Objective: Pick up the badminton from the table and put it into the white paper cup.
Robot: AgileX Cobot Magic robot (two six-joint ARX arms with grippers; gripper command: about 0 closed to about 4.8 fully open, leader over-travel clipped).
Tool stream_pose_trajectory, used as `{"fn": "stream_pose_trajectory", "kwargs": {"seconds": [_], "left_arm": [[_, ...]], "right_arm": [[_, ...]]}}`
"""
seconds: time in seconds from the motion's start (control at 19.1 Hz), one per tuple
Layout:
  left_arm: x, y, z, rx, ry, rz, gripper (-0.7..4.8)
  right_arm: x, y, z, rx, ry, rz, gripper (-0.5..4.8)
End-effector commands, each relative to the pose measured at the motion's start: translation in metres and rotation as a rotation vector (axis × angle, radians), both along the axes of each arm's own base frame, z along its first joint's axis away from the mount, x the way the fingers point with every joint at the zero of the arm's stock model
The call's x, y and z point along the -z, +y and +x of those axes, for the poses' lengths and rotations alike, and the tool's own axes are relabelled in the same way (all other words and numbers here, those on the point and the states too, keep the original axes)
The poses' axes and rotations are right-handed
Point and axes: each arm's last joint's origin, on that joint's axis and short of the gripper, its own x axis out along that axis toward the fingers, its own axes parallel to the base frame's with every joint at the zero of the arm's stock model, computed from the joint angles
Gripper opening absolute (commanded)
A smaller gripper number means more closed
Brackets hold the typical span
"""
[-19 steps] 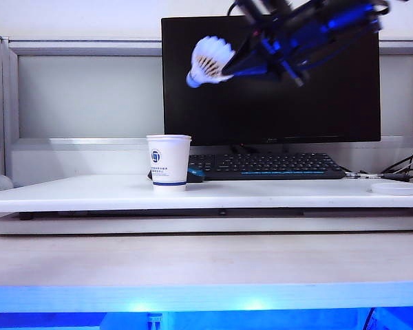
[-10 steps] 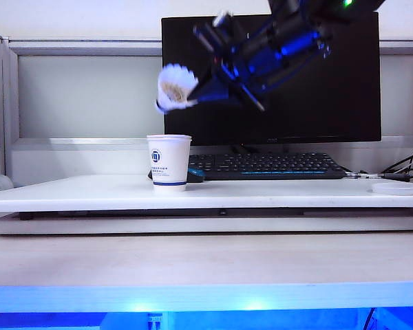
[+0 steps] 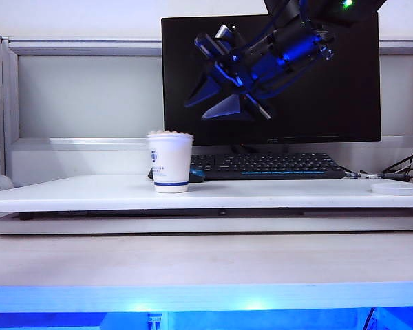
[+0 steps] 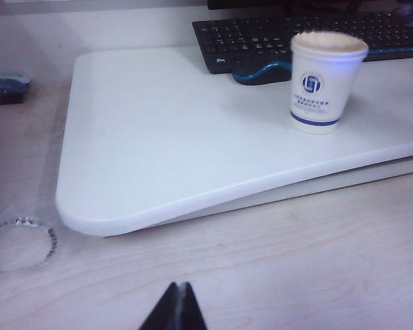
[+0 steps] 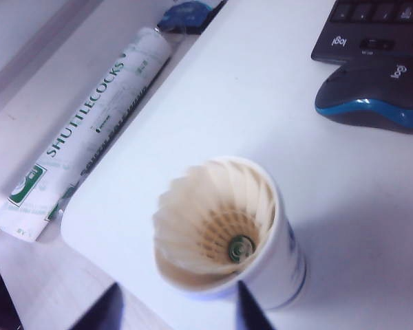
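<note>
While my right gripper [image 3: 210,102] hangs above the cup [image 3: 170,162], jaws apart and empty, the badminton [image 5: 213,223] sits inside it on the table [image 3: 261,193]; my left gripper [image 4: 173,311] rests low, jaws together.

Exterior view low at table [image 3: 261,194] front, facing monitor [image 3: 344,103], left wrist view low, off to the side, right wrist view close above white paper cup [image 5: 261,254], cup in all three
</note>
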Motion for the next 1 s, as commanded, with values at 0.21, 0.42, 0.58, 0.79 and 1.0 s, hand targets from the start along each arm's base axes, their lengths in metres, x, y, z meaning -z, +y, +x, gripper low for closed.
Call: {"fn": "stream_pose_trajectory", "kwargs": {"seconds": [0.21, 0.42, 0.58, 0.79, 1.0], "left_arm": [[-0.003, 0.0, 0.0, 0.006, -0.022, 0.001, -0.05], [-0.004, 0.0, 0.0, 0.009, -0.025, 0.001, -0.05], [-0.004, 0.0, 0.0, 0.01, -0.025, 0.0, -0.05], [-0.004, 0.0, 0.0, 0.016, -0.026, 0.0, -0.05], [-0.004, -0.001, 0.0, 0.044, -0.029, -0.003, -0.05]], "right_arm": [[-0.016, 0.002, 0.003, -0.001, -0.138, 0.066, -0.11], [-0.024, -0.002, 0.002, 0.064, -0.251, -0.013, -0.09], [-0.04, -0.015, -0.005, 0.122, -0.333, -0.107, -0.09], [-0.063, -0.049, -0.008, 0.204, -0.373, -0.132, -0.09], [-0.084, -0.093, -0.013, 0.303, -0.393, -0.171, -0.09]]}}
